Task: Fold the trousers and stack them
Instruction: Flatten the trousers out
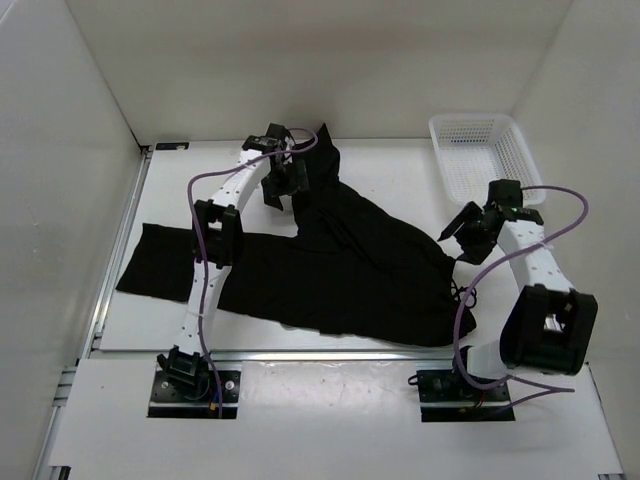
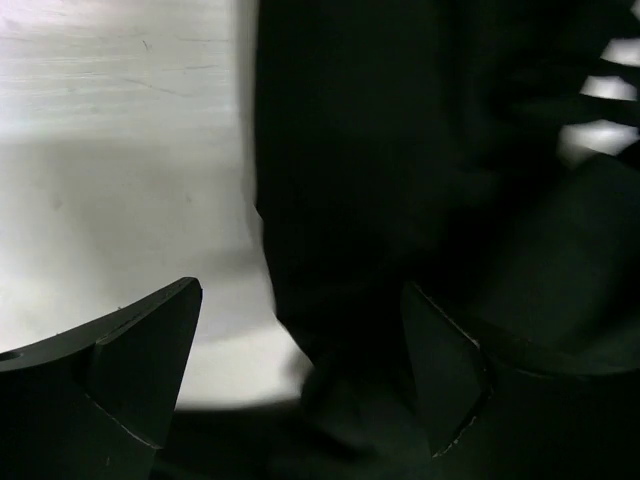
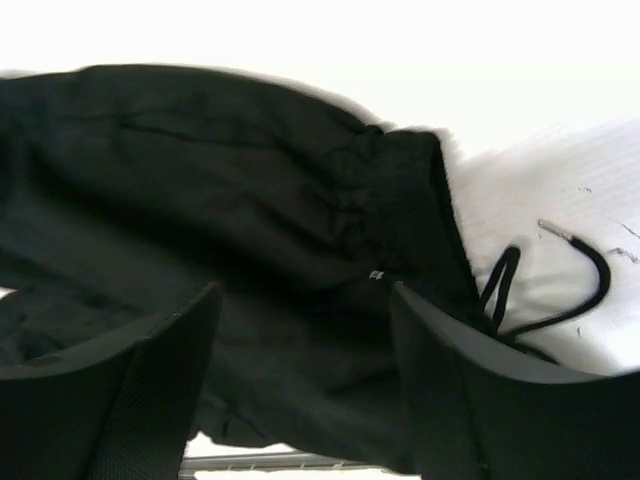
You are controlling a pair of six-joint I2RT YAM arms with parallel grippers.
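The black trousers (image 1: 330,270) lie spread on the white table (image 1: 400,165). One leg runs to the left edge and the other bends up toward the back wall. The waistband is at the right, and in the right wrist view (image 3: 250,190) its drawstring (image 3: 590,270) lies loose on the table. My left gripper (image 1: 283,188) is open, right at the left edge of the back leg. In the left wrist view (image 2: 300,345) the cloth (image 2: 400,180) lies between the fingers, toward the right one. My right gripper (image 1: 458,228) is open just above the waistband and holds nothing. It also shows in the right wrist view (image 3: 305,300).
A white mesh basket (image 1: 480,150) stands at the back right corner, close behind the right arm. White walls enclose the table on the left, back and right. A metal rail (image 1: 115,260) runs along the left edge.
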